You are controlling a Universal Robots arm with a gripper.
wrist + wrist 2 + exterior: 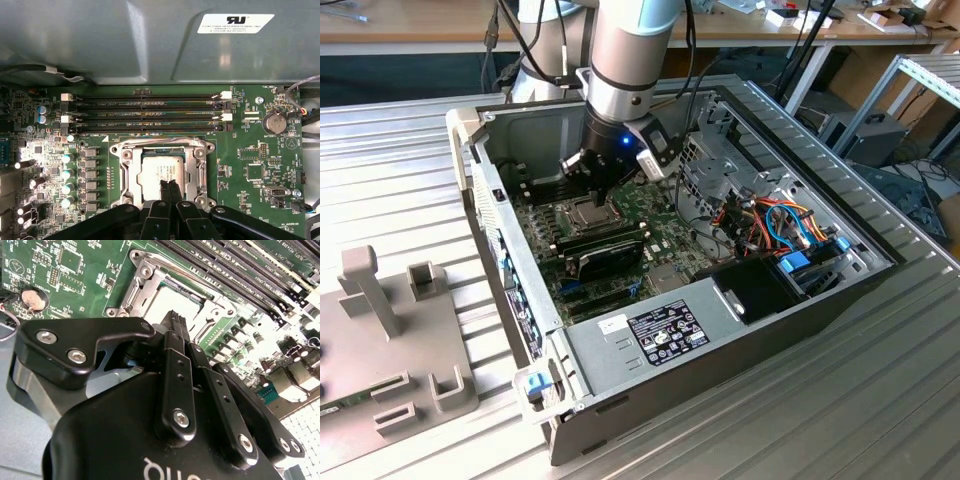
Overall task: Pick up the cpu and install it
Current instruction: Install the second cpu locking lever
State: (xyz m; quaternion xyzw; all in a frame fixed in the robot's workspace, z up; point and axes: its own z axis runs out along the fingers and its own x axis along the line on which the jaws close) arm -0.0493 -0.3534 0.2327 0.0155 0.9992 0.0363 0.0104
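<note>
- I take the socket (162, 172) as my landmark. Across the exterior view's left, well apart from it and outside the case (880, 262), stands a grey fixture (390, 345) on the ribbed table (880, 400); I see no chip on it.
- On the board (240, 165), the coin cell (274, 122) and the memory slots (150, 112) lie beyond the socket in the first wrist view.
- The cpu (159, 170) lies inside the socket frame, its silvery top showing in both wrist views (172, 302). It looks level and square to the frame, so I judge the pick and the placing done.
- The gripper (169, 186) hangs directly over the cpu, fingers (164, 190) drawn together with no gap I can make out between the tips. The tips meet above the chip's top rather than at its edges, so I judge it holds nothing. Whether they touch the chip or hover just above it I can't tell from these angles.
- The frame around the cpu looks flat, but I can't say whether its plate and lever are latched; that part of the install may be left.
- Toward the exterior view's right of the socket sit the drive cage (725, 160) and the wiring (775, 225), untouched by the arm (625, 60).
</note>
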